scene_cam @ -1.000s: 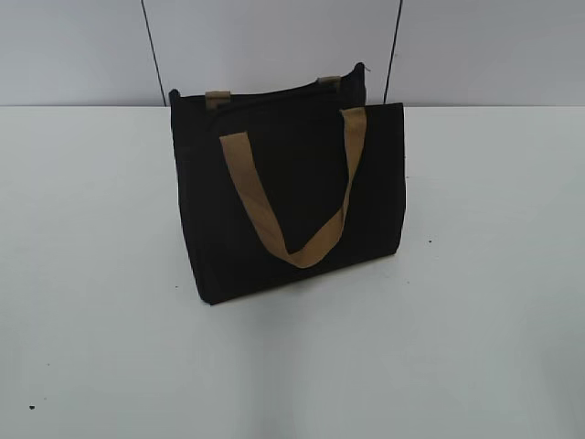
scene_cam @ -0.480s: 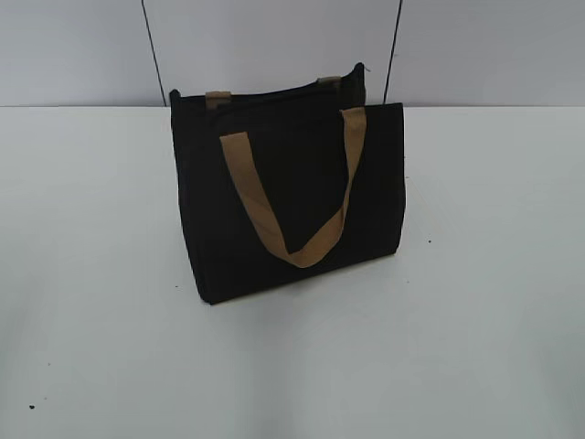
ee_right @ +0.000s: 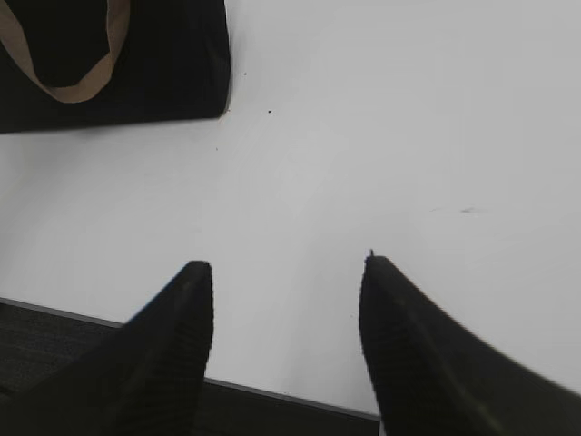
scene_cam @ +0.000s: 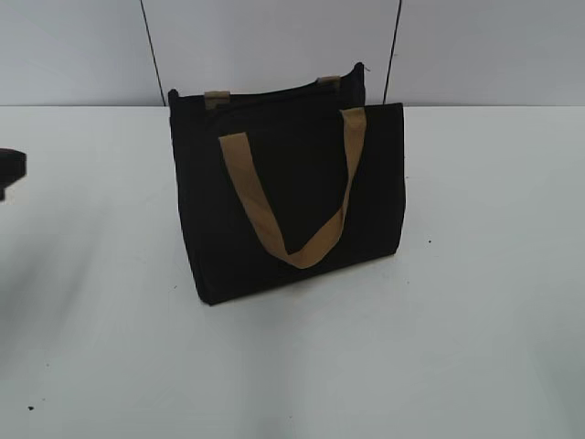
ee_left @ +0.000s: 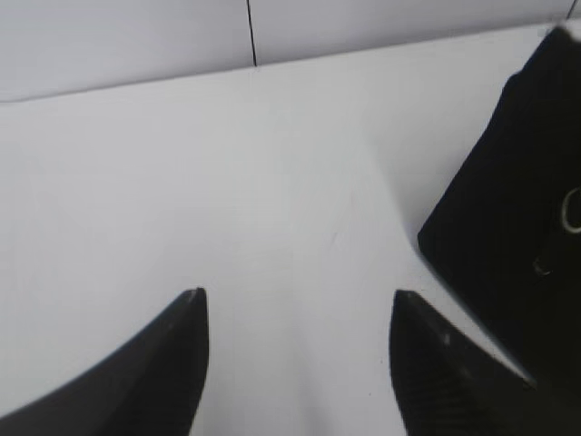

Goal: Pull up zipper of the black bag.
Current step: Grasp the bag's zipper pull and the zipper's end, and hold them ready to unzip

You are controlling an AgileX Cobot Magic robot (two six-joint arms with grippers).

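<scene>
Left end effector (ee_left: 295, 304) newly in — agape

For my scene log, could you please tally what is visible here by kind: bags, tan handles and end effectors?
Black bag: 1
Tan handles, front and rear: 2
End effectors, left and right, both open: 2
Total: 5

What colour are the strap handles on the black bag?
Tan-brown. The front handle hangs down against the black bag, clearest in the exterior view.
</scene>
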